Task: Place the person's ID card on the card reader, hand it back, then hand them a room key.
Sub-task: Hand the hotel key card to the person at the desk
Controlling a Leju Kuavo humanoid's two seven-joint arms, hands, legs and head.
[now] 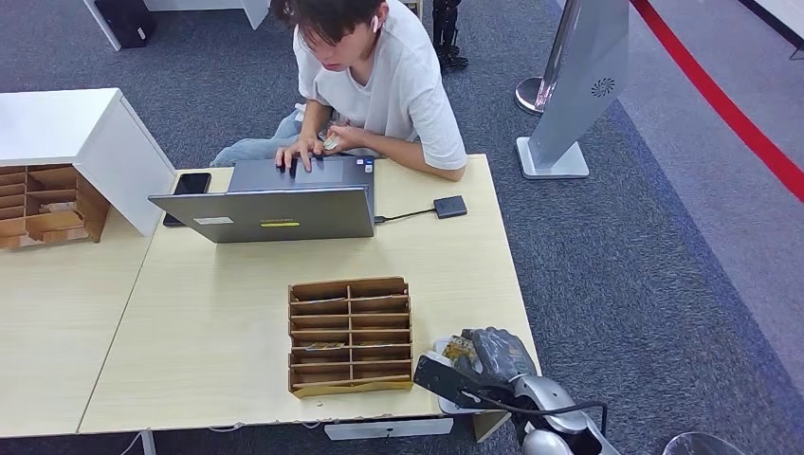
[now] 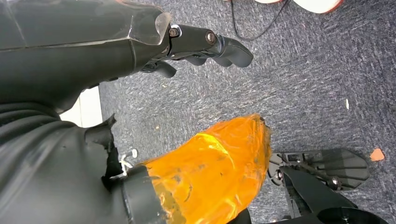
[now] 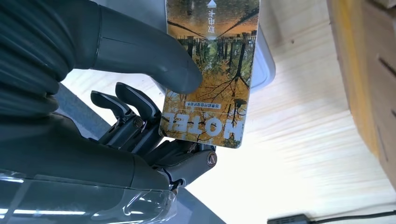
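My right hand [image 1: 498, 355] is over the table's near right corner, just right of a wooden slotted card rack [image 1: 350, 335]. Its thumb and fingers [image 3: 140, 116] pinch a room key card [image 3: 210, 70] printed with autumn trees and the word HOTEL; the card [image 1: 458, 353] shows at the hand. A pale grey rounded device [image 3: 264, 60] lies on the table behind the card. A small dark box [image 1: 450, 207] is cabled to the laptop [image 1: 275, 204]. My left hand [image 2: 210, 44] hangs over the carpet holding nothing, its thumb wrapped in orange tape [image 2: 210, 172].
A person [image 1: 379, 76] sits at the table's far side with both hands at the laptop, one holding a small pale thing [image 1: 330, 142]. A phone [image 1: 190, 185] lies left of the laptop. A second wooden rack [image 1: 47, 204] stands at the left. A grey sign stand [image 1: 578, 95] is beyond the table.
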